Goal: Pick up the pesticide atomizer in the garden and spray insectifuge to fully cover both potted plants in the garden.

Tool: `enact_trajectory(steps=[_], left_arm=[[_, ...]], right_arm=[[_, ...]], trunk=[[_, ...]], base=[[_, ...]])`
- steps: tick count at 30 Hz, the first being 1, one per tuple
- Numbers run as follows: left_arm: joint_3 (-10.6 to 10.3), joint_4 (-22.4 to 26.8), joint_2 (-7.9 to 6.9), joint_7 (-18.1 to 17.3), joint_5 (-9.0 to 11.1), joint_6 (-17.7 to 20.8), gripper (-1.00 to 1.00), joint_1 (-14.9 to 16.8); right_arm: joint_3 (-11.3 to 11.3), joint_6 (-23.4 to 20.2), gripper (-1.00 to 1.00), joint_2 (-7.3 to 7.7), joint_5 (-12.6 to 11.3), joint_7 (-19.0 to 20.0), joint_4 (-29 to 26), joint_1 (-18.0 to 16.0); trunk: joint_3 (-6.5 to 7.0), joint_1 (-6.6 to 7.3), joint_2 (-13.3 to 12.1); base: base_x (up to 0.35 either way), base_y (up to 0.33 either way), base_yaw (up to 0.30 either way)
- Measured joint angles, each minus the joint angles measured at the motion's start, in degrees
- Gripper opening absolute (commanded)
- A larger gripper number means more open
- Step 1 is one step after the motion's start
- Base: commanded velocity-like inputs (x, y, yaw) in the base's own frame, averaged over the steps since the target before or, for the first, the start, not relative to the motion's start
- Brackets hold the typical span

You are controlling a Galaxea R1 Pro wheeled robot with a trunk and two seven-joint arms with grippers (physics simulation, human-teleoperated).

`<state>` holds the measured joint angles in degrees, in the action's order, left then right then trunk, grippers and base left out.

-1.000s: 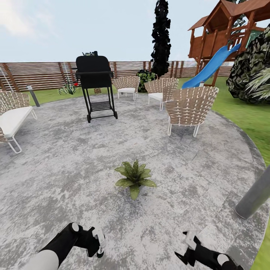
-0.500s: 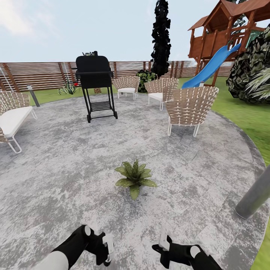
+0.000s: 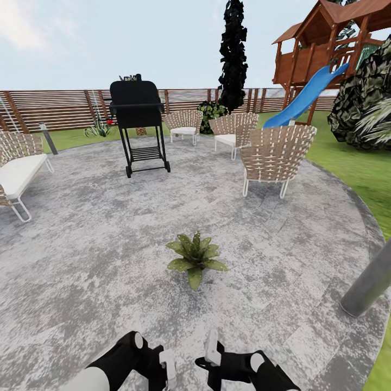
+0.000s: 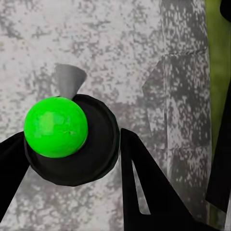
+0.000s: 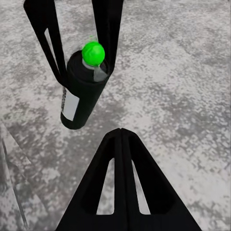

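Two black grippers have swung together near the low green-leaved potted plant (image 3: 194, 258): left gripper (image 3: 165, 369) jaws grasping the slim black pesticide atomizer (image 5: 83, 89), right gripper (image 3: 213, 354) jaws clenched, likely ready to spray.

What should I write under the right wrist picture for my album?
Left gripper holding the pesticide atomizer with its bright green top above the grey patio.
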<state>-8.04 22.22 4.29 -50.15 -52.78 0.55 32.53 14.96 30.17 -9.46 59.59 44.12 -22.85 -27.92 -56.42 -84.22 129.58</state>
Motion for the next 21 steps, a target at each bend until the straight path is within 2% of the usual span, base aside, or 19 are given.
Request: enact_trajectory(steps=[4,12,21], left_arm=[[0.0,0.0,0.31,0.0,0.12,-0.07,-1.0,-0.02],[-0.03,-0.08,2.27,-0.03,0.23,-1.46,-1.0,-0.2],[-0.01,-0.03,2.69,0.19,0.37,-1.51,-1.0,-0.2]], right_arm=[[-0.06,0.0,-1.0,-0.12,0.0,0.0,0.01,0.0],[-0.07,0.0,-1.0,-0.19,0.0,-0.02,0.02,-0.09],[-0.07,0.0,-1.0,-0.47,0.0,-0.04,0.08,-0.12]], trunk=[[0.0,0.0,0.0],[0.0,0.0,0.0],[0.0,0.0,0.0]], base=[[0.0,0.0,0.0],[0.0,0.0,0.0],[0.0,0.0,0.0]])
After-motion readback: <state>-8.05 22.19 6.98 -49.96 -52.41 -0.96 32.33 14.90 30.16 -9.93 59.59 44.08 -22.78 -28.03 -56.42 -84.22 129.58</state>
